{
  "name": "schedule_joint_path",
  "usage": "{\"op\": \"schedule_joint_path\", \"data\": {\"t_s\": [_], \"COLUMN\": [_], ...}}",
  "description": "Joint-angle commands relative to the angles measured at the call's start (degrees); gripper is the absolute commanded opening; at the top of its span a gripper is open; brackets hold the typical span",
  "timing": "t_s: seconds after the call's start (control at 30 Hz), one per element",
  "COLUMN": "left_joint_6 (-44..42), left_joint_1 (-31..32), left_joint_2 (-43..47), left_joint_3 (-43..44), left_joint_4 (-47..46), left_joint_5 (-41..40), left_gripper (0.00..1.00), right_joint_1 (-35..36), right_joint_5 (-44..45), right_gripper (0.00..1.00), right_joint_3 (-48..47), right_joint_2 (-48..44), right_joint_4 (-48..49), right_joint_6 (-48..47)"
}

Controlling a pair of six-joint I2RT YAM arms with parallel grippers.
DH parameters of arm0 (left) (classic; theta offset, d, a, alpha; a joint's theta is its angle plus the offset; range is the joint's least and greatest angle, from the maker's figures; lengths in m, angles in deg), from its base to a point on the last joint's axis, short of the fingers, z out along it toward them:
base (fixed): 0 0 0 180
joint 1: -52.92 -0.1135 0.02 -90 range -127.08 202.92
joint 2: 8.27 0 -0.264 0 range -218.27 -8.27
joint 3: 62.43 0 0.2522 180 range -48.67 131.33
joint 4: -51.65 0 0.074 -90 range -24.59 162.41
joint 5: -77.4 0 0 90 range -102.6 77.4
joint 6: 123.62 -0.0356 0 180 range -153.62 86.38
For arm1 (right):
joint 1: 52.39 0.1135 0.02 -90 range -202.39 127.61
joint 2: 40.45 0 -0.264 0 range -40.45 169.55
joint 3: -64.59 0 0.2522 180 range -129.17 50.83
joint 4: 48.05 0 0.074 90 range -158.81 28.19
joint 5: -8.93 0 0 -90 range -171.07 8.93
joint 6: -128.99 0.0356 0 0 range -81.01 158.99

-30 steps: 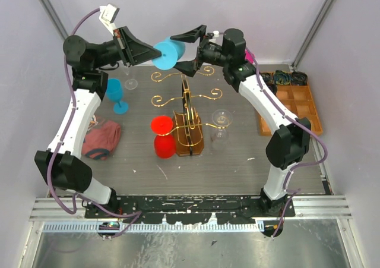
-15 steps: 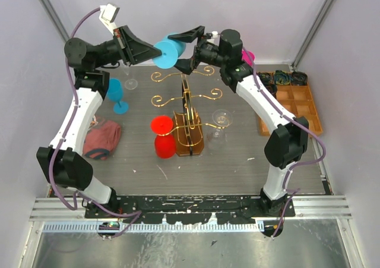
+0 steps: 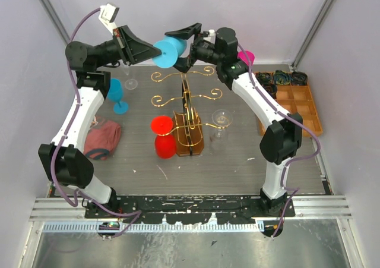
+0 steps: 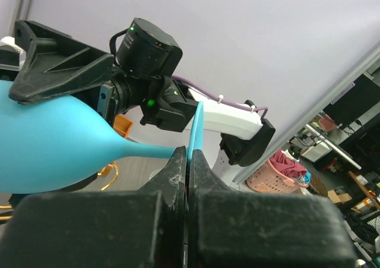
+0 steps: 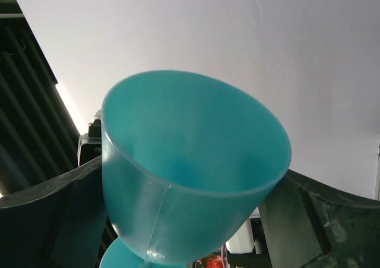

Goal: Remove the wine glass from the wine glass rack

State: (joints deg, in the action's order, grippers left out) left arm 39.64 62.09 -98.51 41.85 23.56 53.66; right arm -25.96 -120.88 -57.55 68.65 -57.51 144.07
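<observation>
A blue wine glass (image 3: pixel 168 51) hangs on its side in the air above the top of the gold wire wine glass rack (image 3: pixel 186 95), free of its arms. My left gripper (image 3: pixel 155 53) is shut on the edge of the glass's foot (image 4: pixel 196 128). The bowl (image 4: pixel 47 149) points toward the right arm. My right gripper (image 3: pixel 174 49) stands open with one finger on each side of the bowl (image 5: pixel 190 161). Its fingers (image 5: pixel 53 214) sit close to the bowl wall; I cannot tell whether they touch it.
A red glass (image 3: pixel 163 137) and a clear glass (image 3: pixel 221 122) hang at the rack's lower arms. Another blue glass (image 3: pixel 116 92) and a clear one (image 3: pixel 130 81) stand at the back left. A red cloth (image 3: pixel 101 138) lies left; a wooden tray (image 3: pixel 297 104) sits right.
The right gripper has slid left along the blue glass, so its fingers now flank the bowl. The left gripper has kept its hold and barely moved.
</observation>
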Motion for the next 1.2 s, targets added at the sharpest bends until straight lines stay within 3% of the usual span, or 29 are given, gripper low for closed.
{"op": "schedule_joint_path", "data": {"t_s": [0.0, 0.27, 0.3, 0.4, 0.53, 0.6, 0.7, 0.83, 1.0, 1.17], "left_joint_6": [2.92, 3.21, 3.26, 3.37, 3.39, 3.39, 3.13, 2.67, 1.99, -0.19], "left_joint_1": [0.64, 0.63, 0.63, 0.64, 0.59, 0.51, -0.28, -1.69, -3.05, -3.5], "left_joint_2": [0.15, 0.24, 0.28, 0.56, 1.72, 2.64, 4.25, 6.22, 8.78, 10.87], "left_joint_3": [-0.26, -0.61, -0.61, -0.84, -1.92, -2.73, -4.06, -5.7, -8.14, -10.35], "left_joint_4": [-2.17, -2.5, -2.47, -2.38, -2.43, -2.38, -2.17, -0.9, 1.19, 4.28], "left_joint_5": [2.84, 3.47, 3.52, 3.62, 3.02, 2.63, 1.57, 0.71, 0.47, 0.24], "left_gripper": [0.0, 0.0, 0.04, 0.2, 0.63, 0.73, 0.77, 0.78, 0.79, 0.79], "right_joint_1": [-0.23, -0.24, -0.24, -0.44, -1.59, -2.69, -4.73, -8.66, -15.1, -18.79], "right_joint_5": [2.08, 2.75, 2.87, 3.31, 4.15, 5.01, 6.46, 7.71, 15.13, 28.94], "right_gripper": [0.96, 0.81, 0.79, 0.74, 0.72, 0.7, 0.64, 0.62, 0.59, 0.58], "right_joint_3": [-2.74, -1.79, -1.66, -1.49, -1.03, -1.03, -2.09, -8.26, -15.94, -17.06], "right_joint_2": [0.44, 0.28, 0.2, 0.06, -0.13, -0.2, -0.11, 1.35, 1.07, -2.49], "right_joint_4": [2.17, 4.03, 4.17, 4.45, 4.75, 4.68, 4.22, -3.53, -14.8, -21.65], "right_joint_6": [-0.27, 0.65, 0.69, 0.27, -1.45, -2.84, -6.17, -15.58, -35.06, -56.75]}}
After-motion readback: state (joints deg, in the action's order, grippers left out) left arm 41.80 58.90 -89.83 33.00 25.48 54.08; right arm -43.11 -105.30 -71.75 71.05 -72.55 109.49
